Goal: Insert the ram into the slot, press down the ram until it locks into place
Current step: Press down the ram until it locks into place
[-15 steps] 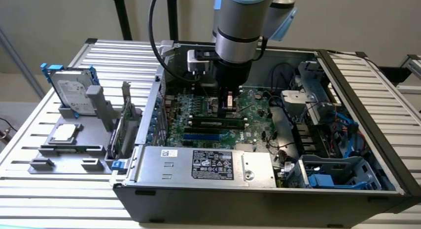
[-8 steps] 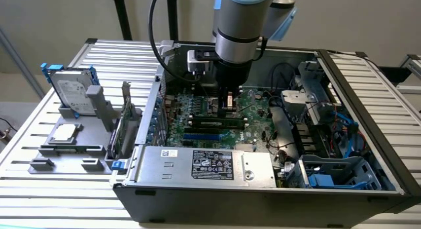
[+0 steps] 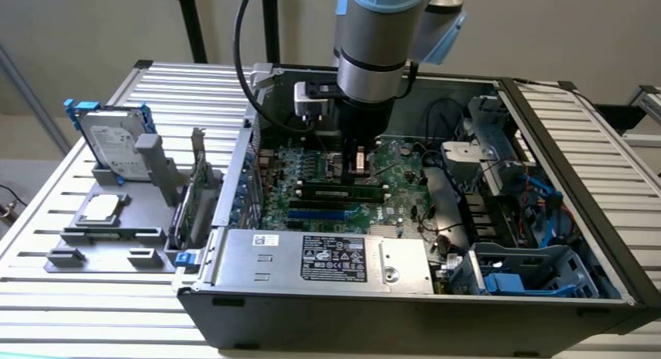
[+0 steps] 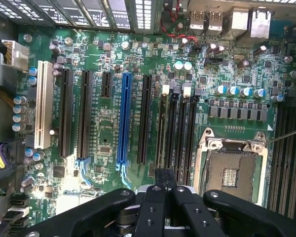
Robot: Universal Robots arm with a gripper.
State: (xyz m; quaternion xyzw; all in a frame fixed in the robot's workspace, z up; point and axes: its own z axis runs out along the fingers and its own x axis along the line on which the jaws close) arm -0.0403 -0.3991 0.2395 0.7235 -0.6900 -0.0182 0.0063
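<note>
The ram point(image 3: 338, 193) lies seated lengthwise in a black slot point(image 3: 336, 198) on the motherboard point(image 4: 108, 98) inside the open computer case point(image 3: 413, 305). My gripper point(image 4: 163, 180) hangs above the board, fingers closed together, holding nothing.

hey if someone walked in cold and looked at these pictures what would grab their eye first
First, the grey robot arm reaching straight down into the open computer case, its gripper low over the green motherboard. A ram stick lies seated across the board just in front of the gripper. In the wrist view, the bright blue slot stands out among black ones.
</note>
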